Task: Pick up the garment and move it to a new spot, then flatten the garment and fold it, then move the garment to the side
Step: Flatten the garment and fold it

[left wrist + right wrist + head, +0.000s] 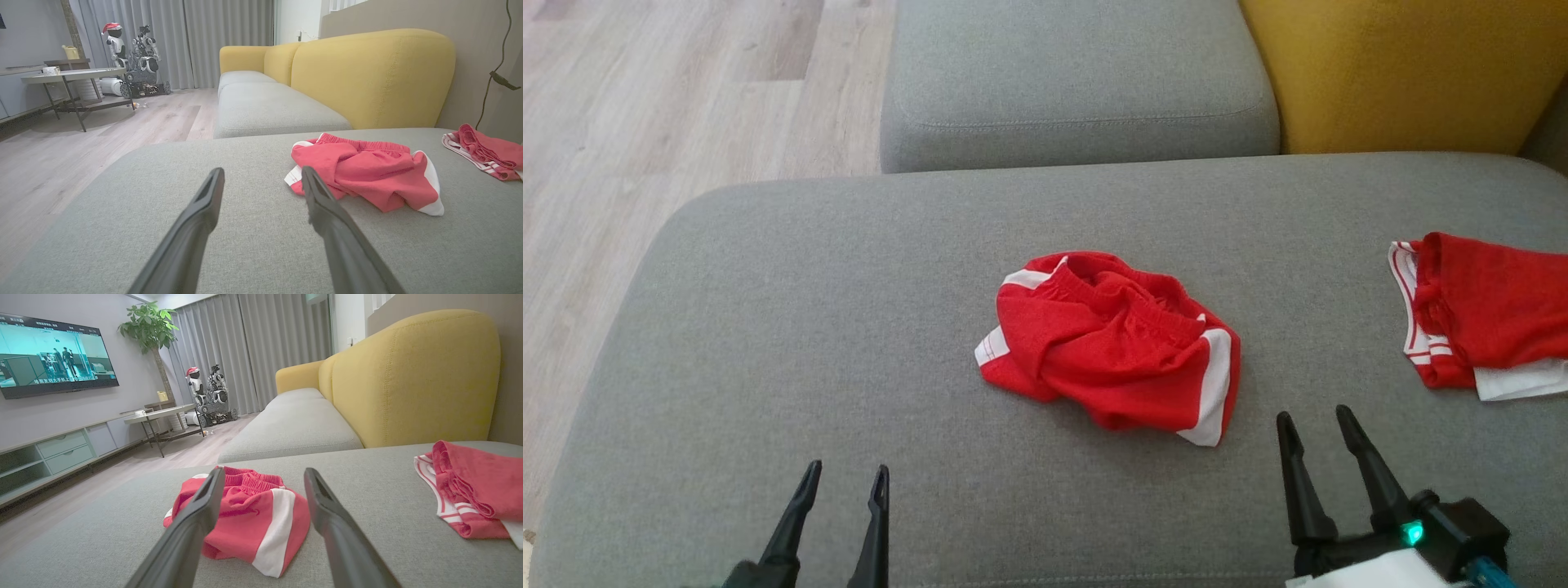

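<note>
- Two sets of jaws hang low over the grey seat cushion (768, 327), each fully open and holding nothing. In the head view the left jaws sit at the lower left and the right jaws at the lower right, nearer the cloth.
- The garment (1111, 343), red shorts with white side stripes, lies in a crumpled heap at the middle of the cushion. Its gathered waistband is on the far side, and it is clear of both jaws.
- A second red piece (1490, 310) lies well apart at the right edge and should be left alone.
- The step in hand appears to be the first pick-up, not yet begun.
- The right jaws look best placed, and the raised fold by the near white stripe offers a good bite.
- The cushion should give a little, so the tips can press in and gather several layers before closing.
- Lifting until the hems hang free should stop the cloth dragging, and the bare cushion to the left looks a fair new spot.
- No brand or label shows on the shorts.
- The television (57, 355) carries a line of white subtitle characters, too small to read.
</note>
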